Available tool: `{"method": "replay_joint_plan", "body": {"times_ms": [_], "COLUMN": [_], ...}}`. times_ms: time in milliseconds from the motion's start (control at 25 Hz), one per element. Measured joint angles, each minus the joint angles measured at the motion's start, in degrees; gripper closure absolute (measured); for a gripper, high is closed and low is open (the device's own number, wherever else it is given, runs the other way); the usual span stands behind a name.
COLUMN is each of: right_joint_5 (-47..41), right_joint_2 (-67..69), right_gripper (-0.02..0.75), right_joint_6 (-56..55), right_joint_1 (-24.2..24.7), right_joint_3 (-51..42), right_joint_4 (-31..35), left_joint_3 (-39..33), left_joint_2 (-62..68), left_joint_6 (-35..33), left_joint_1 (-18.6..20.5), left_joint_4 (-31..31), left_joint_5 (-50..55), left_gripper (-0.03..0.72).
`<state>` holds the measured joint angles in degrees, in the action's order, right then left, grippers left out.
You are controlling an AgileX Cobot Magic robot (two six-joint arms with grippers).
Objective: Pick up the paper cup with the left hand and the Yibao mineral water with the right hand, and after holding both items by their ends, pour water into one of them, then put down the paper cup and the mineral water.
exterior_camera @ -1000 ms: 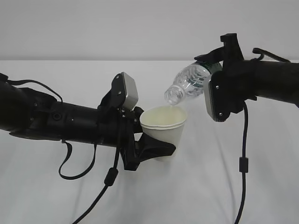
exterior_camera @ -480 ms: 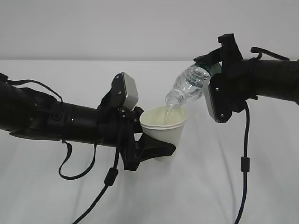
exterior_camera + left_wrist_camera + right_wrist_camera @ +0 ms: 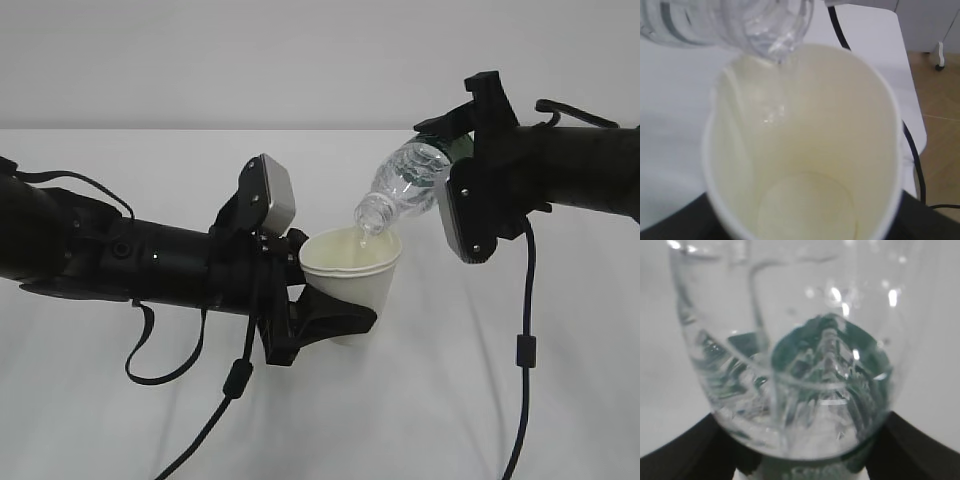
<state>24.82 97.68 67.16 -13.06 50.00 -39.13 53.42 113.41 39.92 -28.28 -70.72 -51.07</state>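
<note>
The white paper cup (image 3: 352, 275) is held just above the table, tilted a little, by my left gripper (image 3: 318, 318), which is shut on its lower part. The left wrist view looks into its cream inside (image 3: 805, 165). My right gripper (image 3: 462, 165) is shut on the base end of the Yibao mineral water bottle (image 3: 405, 185), which is tipped neck-down to the left. Its open mouth hangs over the cup's far rim and water runs into the cup (image 3: 777, 75). The bottle (image 3: 785, 365) fills the right wrist view between the black fingers.
The white table (image 3: 420, 400) carries both arms' black cables (image 3: 518, 350). In the left wrist view the table's edge, a cable (image 3: 912, 150) and wooden floor show at the right.
The bottle has tipped very slightly further down, its mouth still over the cup's rim, and water has started flowing. The cup and left arm have stayed still.
</note>
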Motion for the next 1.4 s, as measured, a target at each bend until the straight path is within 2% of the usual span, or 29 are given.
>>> {"method": "replay_joint_plan", "body": {"times_ms": [1400], "right_joint_5": [-2.13], "right_joint_2": [0.0], "right_gripper": [0.23], "right_joint_6": [0.09], "right_joint_1": [0.0], "right_joint_3": [2.11], "right_joint_4": [-2.88], "left_joint_3": [0.0], "left_joint_2": [0.0], "left_joint_6": [0.0], "left_joint_1": [0.0], "left_joint_4": [0.0], "left_joint_5": [-0.35], "left_gripper": [0.265]}}
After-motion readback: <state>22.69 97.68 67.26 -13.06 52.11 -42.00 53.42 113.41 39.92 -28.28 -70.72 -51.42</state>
